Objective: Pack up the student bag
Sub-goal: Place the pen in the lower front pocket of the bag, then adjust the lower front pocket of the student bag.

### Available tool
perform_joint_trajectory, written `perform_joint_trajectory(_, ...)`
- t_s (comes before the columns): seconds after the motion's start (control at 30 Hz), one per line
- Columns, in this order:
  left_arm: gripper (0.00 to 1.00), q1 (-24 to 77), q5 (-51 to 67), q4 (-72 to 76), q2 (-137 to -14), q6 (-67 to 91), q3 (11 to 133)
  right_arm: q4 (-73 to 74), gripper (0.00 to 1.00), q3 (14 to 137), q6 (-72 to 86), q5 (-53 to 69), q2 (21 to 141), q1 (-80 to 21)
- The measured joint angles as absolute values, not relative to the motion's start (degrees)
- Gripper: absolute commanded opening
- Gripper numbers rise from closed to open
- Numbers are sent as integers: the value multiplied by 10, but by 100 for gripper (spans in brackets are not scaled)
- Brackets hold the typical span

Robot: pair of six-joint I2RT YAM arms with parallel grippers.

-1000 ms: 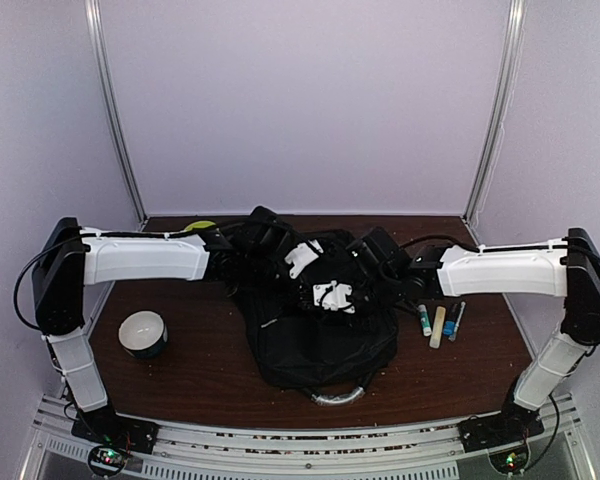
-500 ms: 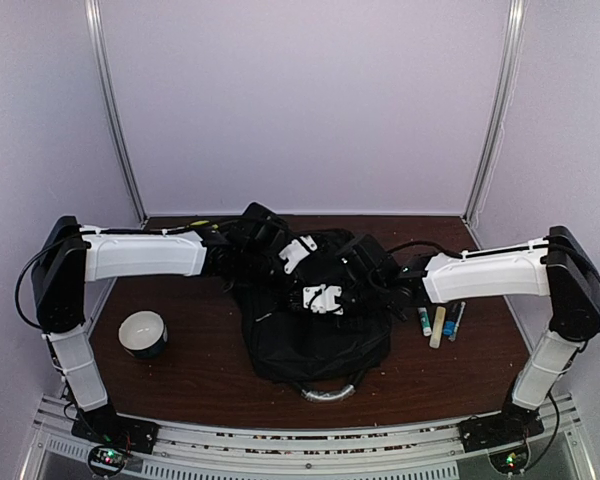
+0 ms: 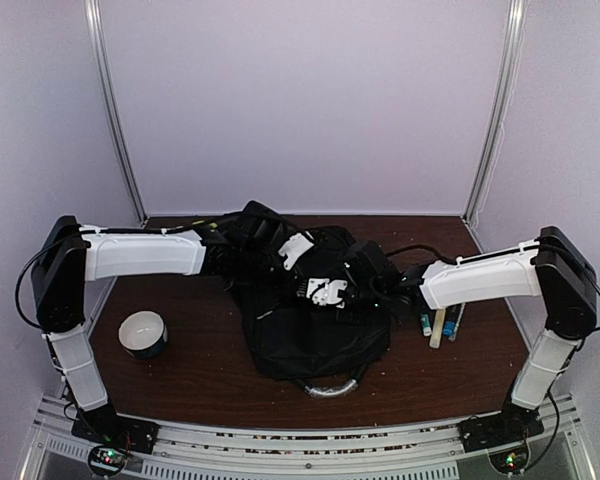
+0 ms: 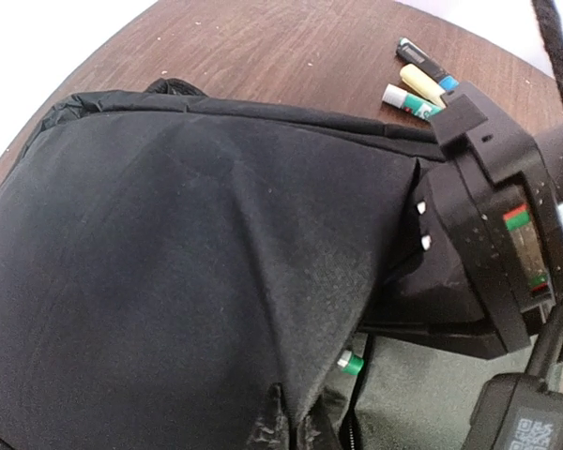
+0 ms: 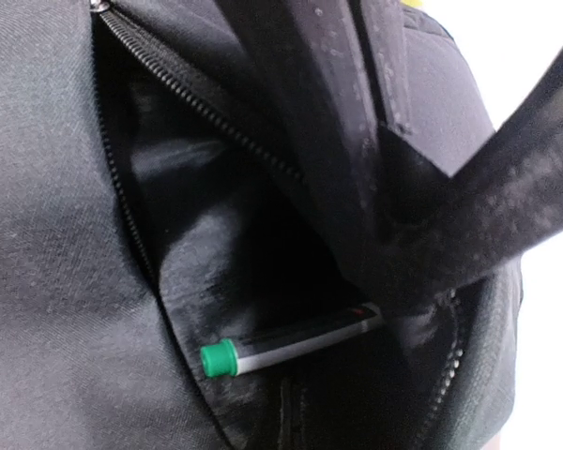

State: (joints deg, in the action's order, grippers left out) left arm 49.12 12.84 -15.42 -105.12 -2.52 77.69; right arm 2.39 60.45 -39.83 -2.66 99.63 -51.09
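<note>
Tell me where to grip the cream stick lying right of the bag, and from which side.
Grip the cream stick at its near end, coming straight down from above with the fingers across its width. It lies flat between a green-and-white marker and a black-and-blue pen, both close beside it, and only its near end seems to poke out past them.

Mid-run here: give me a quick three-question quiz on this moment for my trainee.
1. True or false: the student bag has its zip pocket open.
2. The marker inside that pocket has a cap that is: A red, B green, C orange.
3. How many pens lie on the table beside the bag?
Key: 1 true; 2 B; 3 three.
</note>
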Motion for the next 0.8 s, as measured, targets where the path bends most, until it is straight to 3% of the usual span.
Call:
perform_joint_trajectory(0.4,1,501,129,-150,-1058,1,778,196,23,603,-359,102,856,-501)
perform_joint_trajectory(0.53,49,503,124,-152,-1058,-2,778,269,25,604,-363,182,801,-498)
perform_joint_trajectory(0.6,94,504,123,-150,-1058,-1,776,299,26,601,-365,207,783,-489)
perform_joint_trajectory(0.8,98,510,88,-131,-1047,17,745,356,27,556,-364,254,727,-428)
